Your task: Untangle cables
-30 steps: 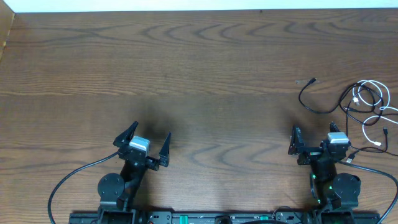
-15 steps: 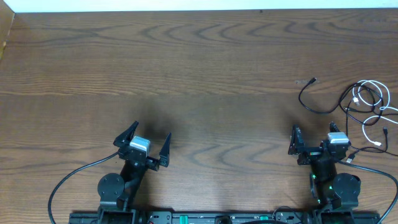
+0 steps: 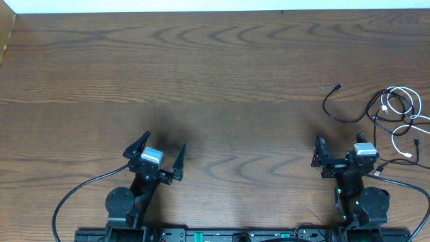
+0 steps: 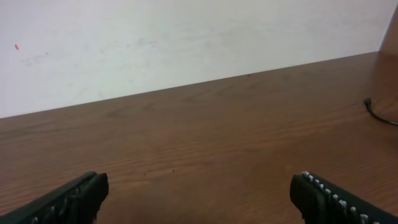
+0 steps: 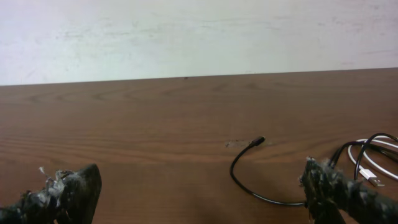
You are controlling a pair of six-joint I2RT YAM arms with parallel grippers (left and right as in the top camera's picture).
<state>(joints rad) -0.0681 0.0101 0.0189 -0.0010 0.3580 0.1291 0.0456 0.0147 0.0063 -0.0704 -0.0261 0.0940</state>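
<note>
A tangle of thin black and white cables [image 3: 393, 107] lies at the right edge of the wooden table. One black cable [image 3: 334, 107] loops out to its left, with a small plug end [image 3: 338, 87]. In the right wrist view the black cable [image 5: 245, 182] curves ahead of the fingers and a white cable [image 5: 367, 169] shows at the right. My right gripper [image 3: 338, 152] is open and empty, just in front of the tangle. My left gripper [image 3: 159, 149] is open and empty at the front left, far from the cables. The left wrist view shows only a black cable tip [image 4: 372, 109] at the right.
The wooden table [image 3: 201, 74] stretches wide between and beyond the arms. A white wall [image 5: 186, 37] runs along its far edge. Thick black arm cables [image 3: 74, 195] trail at the front by both bases.
</note>
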